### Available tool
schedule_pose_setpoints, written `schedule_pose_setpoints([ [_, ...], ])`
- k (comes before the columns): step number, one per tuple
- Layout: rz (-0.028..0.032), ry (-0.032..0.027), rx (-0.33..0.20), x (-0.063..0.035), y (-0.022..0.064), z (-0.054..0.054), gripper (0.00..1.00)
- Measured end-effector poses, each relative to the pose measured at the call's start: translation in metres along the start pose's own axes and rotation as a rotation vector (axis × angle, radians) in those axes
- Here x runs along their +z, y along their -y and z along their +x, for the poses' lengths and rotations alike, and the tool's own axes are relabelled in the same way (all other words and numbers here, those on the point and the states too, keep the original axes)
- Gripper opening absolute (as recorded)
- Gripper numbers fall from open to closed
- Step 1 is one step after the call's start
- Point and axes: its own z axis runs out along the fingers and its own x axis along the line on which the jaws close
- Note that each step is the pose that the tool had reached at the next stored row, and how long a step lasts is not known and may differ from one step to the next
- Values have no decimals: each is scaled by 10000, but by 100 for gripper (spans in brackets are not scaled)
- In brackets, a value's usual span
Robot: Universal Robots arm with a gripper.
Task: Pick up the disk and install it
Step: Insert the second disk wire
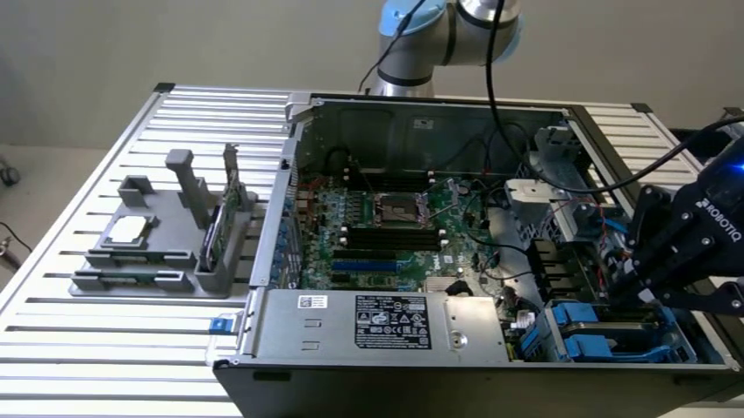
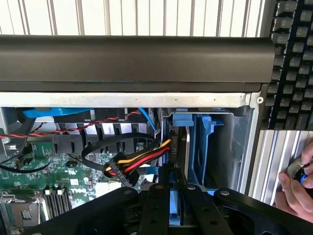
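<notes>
Black gripper (image 2: 178,196) clamps a blue-framed disk (image 2: 174,203). Beside it, blue drive bays (image 2: 208,142) and red, yellow and black cables (image 2: 142,156); beyond, a green motherboard (image 1: 395,231).

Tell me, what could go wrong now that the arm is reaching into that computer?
1. The red, yellow and black cables lie right beside the disk that the end effector seems to grip; they could snag.
2. A tilted disk might jam against the blue bay.
3. A person's hand is just outside the case, near the arm.
</notes>
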Motion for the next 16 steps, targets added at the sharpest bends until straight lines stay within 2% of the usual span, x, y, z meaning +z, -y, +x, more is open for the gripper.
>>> schedule_pose_setpoints([
  [3,17,-151,-32,4,-14,-33,16],
  [11,55,-461,-102,36,-27,-106,16],
  [13,60,-499,-111,39,-29,-116,16],
  [16,64,-520,-115,41,-29,-125,16],
])
